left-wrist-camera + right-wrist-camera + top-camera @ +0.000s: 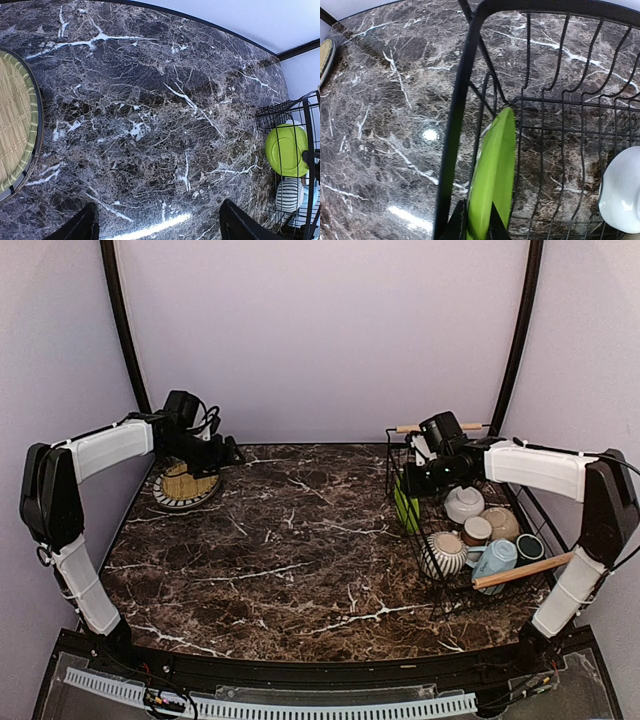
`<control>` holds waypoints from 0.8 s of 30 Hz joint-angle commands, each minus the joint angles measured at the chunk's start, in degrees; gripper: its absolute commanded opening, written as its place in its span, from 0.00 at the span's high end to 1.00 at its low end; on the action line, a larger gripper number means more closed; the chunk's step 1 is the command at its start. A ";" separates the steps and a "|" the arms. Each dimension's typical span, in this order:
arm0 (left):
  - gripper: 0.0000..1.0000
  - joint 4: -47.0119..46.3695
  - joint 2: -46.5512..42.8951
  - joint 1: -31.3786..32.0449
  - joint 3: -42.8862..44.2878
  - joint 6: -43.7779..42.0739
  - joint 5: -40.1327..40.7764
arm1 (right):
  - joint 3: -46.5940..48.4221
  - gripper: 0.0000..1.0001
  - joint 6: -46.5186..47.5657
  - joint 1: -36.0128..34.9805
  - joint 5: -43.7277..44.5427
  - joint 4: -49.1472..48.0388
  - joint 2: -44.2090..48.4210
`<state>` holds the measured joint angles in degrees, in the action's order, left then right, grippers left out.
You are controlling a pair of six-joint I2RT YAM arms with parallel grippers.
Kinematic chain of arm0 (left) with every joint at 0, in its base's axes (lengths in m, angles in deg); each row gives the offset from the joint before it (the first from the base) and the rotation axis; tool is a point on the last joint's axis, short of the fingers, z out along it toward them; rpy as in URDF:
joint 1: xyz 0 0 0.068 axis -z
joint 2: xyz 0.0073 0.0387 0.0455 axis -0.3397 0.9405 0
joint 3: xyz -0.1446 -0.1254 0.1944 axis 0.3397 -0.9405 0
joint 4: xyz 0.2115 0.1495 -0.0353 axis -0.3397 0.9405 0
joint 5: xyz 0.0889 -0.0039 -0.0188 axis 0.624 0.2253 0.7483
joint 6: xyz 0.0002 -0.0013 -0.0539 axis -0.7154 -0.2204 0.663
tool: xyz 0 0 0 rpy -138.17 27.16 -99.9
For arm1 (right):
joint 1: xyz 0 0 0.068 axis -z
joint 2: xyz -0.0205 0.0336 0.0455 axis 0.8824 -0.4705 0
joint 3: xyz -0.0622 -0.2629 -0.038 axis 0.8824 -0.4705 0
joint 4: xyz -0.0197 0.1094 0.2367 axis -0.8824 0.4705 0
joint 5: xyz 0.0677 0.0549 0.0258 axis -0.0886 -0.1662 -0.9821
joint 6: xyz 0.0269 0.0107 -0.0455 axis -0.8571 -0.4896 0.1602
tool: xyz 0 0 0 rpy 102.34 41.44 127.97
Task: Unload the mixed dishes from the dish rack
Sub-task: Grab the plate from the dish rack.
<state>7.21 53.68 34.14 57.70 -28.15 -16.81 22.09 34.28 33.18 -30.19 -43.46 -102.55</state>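
Observation:
The dish rack stands at the right of the marble table. A lime-green plate stands on edge against its left wall. My right gripper reaches down into the rack. In the right wrist view it is shut on the lime-green plate's rim, just inside the rack's black rim. Also in the rack are a white bowl, a striped grey bowl, a light blue mug, a dark green mug and a small brown cup. My left gripper hangs open and holds nothing, beside a striped-rim plate lying flat at the far left.
Two wooden rod handles cross the rack's near and far ends. A tan bowl sits behind the brown cup. Curved black poles rise at both back corners before the lilac walls.

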 commanded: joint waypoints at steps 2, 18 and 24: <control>0.18 2.09 -1.09 1.06 1.45 -1.13 -0.72 | 2.15 0.97 1.71 0.45 2.22 -1.01 3.83; 0.17 -8.26 4.59 2.80 -0.55 6.38 -25.76 | -2.74 1.00 15.81 -4.06 7.64 -9.91 20.62; 0.17 -17.16 6.00 3.36 -3.68 12.46 -34.27 | -0.93 1.00 27.69 -12.84 12.64 -12.81 19.35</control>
<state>-3.32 59.54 36.89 55.56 -20.79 -42.01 20.32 51.81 25.31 -21.18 -50.78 -82.31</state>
